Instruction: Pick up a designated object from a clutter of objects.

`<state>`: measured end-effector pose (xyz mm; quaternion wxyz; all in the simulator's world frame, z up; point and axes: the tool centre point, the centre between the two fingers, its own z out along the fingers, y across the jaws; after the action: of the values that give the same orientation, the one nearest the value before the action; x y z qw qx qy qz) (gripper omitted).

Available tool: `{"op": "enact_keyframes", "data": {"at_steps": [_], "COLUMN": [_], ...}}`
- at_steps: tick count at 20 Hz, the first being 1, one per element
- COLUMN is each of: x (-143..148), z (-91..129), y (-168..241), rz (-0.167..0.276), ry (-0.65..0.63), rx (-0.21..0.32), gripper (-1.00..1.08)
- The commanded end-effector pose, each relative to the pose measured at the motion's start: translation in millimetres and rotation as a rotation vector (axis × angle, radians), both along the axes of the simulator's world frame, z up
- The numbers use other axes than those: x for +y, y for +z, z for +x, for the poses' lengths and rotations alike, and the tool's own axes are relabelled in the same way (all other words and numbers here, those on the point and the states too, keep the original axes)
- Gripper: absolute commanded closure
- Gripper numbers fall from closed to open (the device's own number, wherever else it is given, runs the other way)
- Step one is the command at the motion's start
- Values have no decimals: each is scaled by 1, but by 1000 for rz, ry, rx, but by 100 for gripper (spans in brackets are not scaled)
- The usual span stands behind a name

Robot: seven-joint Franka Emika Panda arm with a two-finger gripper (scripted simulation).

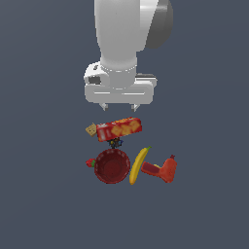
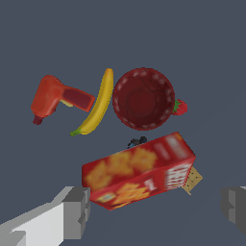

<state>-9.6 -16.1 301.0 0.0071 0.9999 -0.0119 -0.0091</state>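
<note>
My gripper (image 1: 119,106) hangs above the clutter, jaws spread wide and empty. The bowl (image 1: 112,166) sits upright beside the banana (image 1: 139,165), strawberry (image 1: 90,163) at its rim, cracker box (image 1: 119,129) just beyond it.

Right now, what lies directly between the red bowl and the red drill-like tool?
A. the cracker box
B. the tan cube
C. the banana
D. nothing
C: the banana lies lengthwise between the red bowl and the drill-like tool, close beside the bowl's rim.
</note>
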Motion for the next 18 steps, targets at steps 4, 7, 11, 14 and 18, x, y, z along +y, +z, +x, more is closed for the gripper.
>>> {"op": "enact_keyframes", "data": {"at_steps": [4, 7, 11, 14, 18], "x": [3, 9, 10, 10, 10], "z": [0, 0, -1, 0, 4], "y": [-2, -6, -7, -8, -13], "rz": [-1, -4, -5, -7, -16], "ry": [5, 17, 19, 16, 1], "rx": [4, 12, 14, 14, 14], "gripper": [-20, -20, -20, -20, -20]}}
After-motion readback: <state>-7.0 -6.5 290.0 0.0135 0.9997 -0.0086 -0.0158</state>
